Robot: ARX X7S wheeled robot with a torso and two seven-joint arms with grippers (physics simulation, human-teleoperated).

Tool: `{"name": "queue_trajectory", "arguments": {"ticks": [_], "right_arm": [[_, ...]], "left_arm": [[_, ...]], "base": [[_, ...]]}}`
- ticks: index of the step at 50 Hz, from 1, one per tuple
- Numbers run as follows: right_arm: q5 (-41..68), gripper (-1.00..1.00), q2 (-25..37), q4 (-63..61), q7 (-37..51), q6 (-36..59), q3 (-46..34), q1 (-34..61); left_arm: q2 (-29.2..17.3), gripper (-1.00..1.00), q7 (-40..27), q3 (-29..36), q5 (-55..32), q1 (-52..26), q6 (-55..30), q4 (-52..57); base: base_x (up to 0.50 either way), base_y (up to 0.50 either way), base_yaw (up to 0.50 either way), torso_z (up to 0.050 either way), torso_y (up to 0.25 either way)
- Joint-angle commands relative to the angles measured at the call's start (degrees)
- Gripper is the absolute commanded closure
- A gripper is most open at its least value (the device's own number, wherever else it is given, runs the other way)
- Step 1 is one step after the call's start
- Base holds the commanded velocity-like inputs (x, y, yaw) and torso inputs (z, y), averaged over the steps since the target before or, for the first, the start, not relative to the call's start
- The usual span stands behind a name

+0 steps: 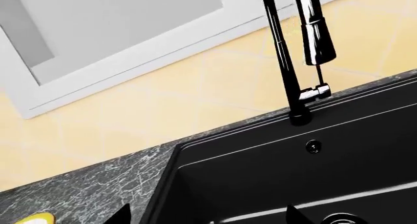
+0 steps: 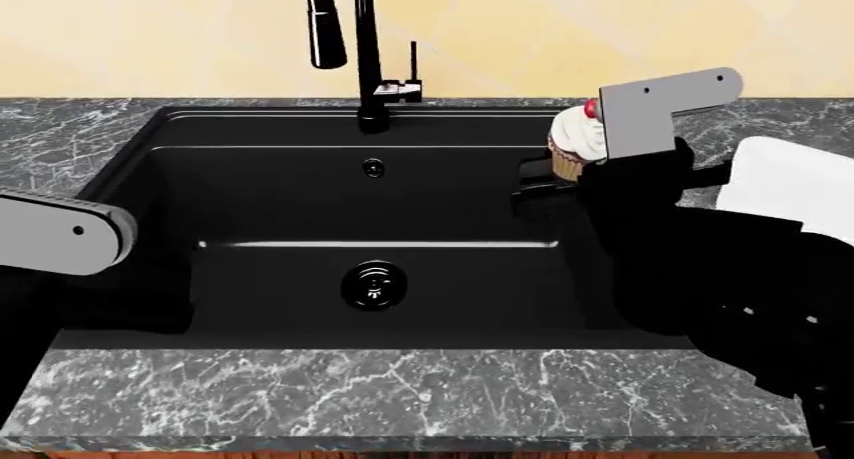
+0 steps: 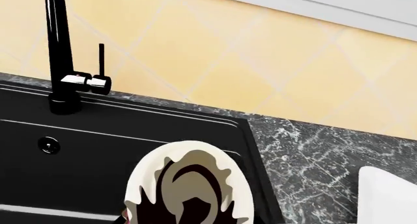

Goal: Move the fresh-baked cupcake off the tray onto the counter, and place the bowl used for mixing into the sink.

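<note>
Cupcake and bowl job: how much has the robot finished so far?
Nothing is finished yet. In hand: the right gripper holds the cupcake off the tray, above the sink's right edge, not yet on the counter. Left to do: set it down, then put the bowl in the empty sink.

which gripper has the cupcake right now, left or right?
The right gripper: it holds the cupcake above the sink's right edge. The left arm, at the sink's left side, carries nothing visible.
</note>
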Motion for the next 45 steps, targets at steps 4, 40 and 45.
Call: {"name": "queue_trajectory", "arguments": {"ticks": [4, 40, 45], "right_arm": [[-1.44, 1.0, 0.03, -0.22, -0.67, 0.32, -0.24, 0.03], [-2.93, 1.0, 0.26, -0.18, -1.47, -0.48, -1.03, -0.77], [-2.85, 1.0, 0.29, -0.16, -1.55, -0.53, -1.02, -0.88]], "left_arm": [[0.02, -1.0, 0.02, 0.16, -0.02, -0.57, -0.09, -0.15], [-0.21, -1.0, 0.74, -0.15, 0.96, 0.25, 0.27, -0.04], [-0.17, -1.0, 0.59, 0.0, 0.77, -0.06, 0.22, -0.09]], "base": [[0.0, 0.5, 0.0, 0.0, 0.0], [0.0, 0.5, 0.0, 0.0, 0.0], [0.0, 0.5, 0.0, 0.0, 0.002]]}}
